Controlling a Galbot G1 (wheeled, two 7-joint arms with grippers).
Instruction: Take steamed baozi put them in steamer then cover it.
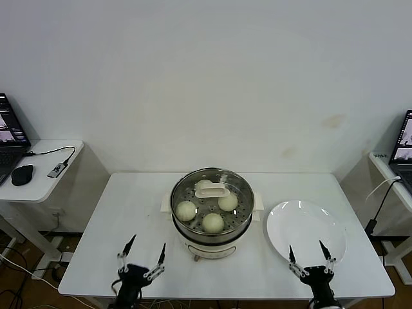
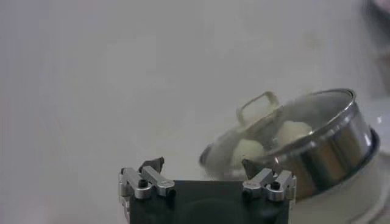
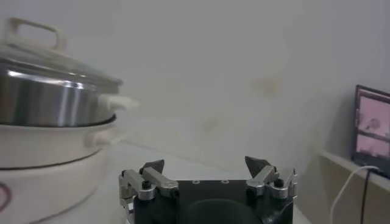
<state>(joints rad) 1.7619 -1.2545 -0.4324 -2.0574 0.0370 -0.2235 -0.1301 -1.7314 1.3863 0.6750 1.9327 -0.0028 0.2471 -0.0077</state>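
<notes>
The steel steamer point(image 1: 212, 235) stands on its cream base at the middle of the white table point(image 1: 116, 225). The glass cover point(image 1: 188, 183) with its cream bar handle point(image 1: 212, 189) sits on top of it. Three baozi show through the glass: one on the left point(image 1: 186, 210), one at the front point(image 1: 213, 222), one on the right point(image 1: 228, 201). A fourth is hidden under the handle. My left gripper point(image 1: 146, 252) is open and empty at the table's front left. My right gripper point(image 1: 308, 250) is open and empty at the front right, over the plate's near edge. The steamer also shows in the left wrist view point(image 2: 323, 155) and right wrist view point(image 3: 42, 91).
An empty white plate point(image 1: 302, 228) lies right of the steamer. A side table point(image 1: 45, 177) at the far left carries a laptop point(image 1: 9, 145) and a mouse point(image 1: 22, 174). Another laptop point(image 1: 402, 145) stands at the far right, with a cable point(image 1: 380, 203) hanging down.
</notes>
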